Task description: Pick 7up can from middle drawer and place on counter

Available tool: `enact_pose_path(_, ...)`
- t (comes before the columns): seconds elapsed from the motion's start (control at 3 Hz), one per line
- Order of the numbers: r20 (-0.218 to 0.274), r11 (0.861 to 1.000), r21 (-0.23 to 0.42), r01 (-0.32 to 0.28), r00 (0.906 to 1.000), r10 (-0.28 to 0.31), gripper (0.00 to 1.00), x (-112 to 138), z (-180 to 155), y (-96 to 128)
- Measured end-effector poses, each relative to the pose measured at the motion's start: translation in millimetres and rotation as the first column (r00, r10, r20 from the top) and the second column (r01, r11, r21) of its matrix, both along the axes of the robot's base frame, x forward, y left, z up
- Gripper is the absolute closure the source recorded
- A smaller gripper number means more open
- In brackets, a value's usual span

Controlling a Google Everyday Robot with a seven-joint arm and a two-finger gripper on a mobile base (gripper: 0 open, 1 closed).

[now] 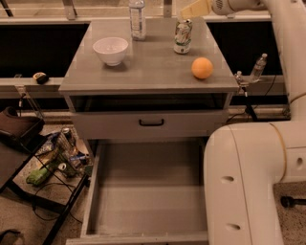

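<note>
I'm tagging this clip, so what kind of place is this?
Probably a robotics lab or workshop: a grey counter over the pulled-out metal middle drawer, floor clutter with cables, and the robot's gripper raised clear of the 7up can at the counter's back.

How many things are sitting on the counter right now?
4: white bowl at left, clear bottle at the back, 7up can back-right, orange at right. The gripper hangs well above the counter, clear of the 7up can. Nothing looks hidden.

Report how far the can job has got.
Done: the can stands upright on the counter, and the open drawer below is bare. In hand: the gripper is moving up and clear of the can. Left: probably only backing the gripper away.
</note>
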State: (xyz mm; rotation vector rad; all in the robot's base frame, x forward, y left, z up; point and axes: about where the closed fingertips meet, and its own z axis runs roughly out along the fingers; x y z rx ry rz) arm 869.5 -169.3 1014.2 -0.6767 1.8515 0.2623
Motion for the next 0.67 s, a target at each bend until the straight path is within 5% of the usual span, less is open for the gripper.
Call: enact_pose_path(0.67,-0.151,0.986,-0.156,0.051,0.9857,-0.075,0.00,-97.5,54.5,-51.4)
